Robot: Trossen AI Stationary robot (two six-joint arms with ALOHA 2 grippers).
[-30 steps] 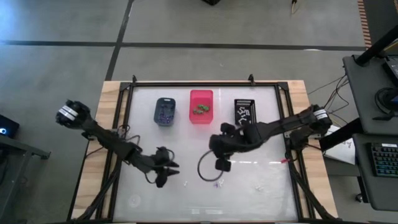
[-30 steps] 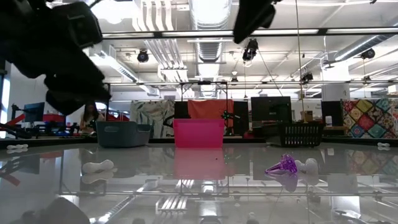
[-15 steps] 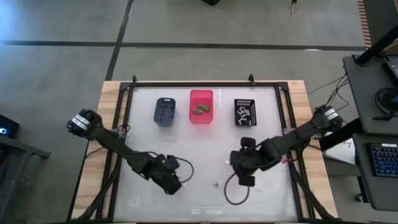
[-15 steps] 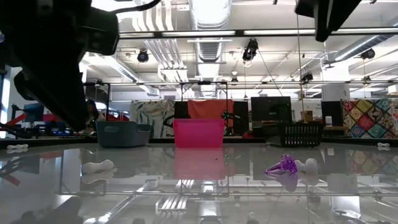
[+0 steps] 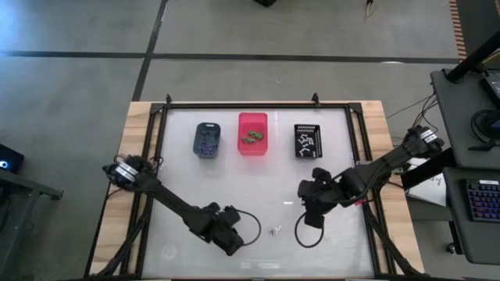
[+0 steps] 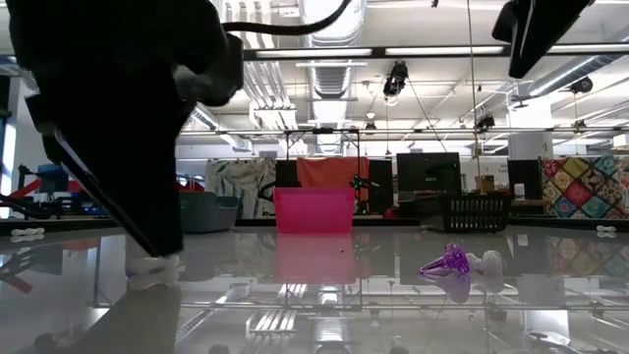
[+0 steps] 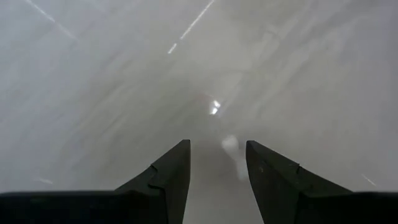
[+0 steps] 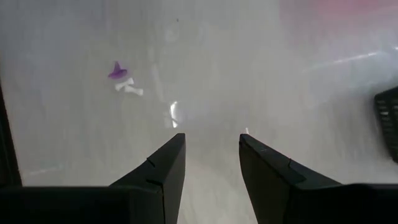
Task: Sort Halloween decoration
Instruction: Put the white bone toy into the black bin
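A purple trinket (image 8: 116,70) and two white ones (image 8: 129,87) lie side by side on the glass table top near its front middle; the three (image 5: 275,230) also show from above. Another white trinket (image 6: 157,265) lies on the glass right under my left gripper (image 7: 217,162). It shows as a pale smear (image 7: 231,146) just beyond the open fingers. My left gripper (image 5: 234,243) points steeply down near the table's front edge. My right gripper (image 8: 211,155) hangs open, high above the glass and to the right of the purple trinket (image 6: 447,261), with nothing between its fingers.
Three bins stand in a row at the far side: a blue-grey bin (image 5: 207,139) with purple pieces, a pink bin (image 5: 252,133) with green pieces and a black bin (image 5: 306,140) with white pieces. A dark frame (image 5: 258,105) borders the glass. Loose cables hang from both wrists.
My left gripper has moved toward the table's right and near edges and tipped over from nearly level to steeply down, ending over the white trinket. My right gripper has swung from the table's middle toward the right edge, away from the purple trinket.
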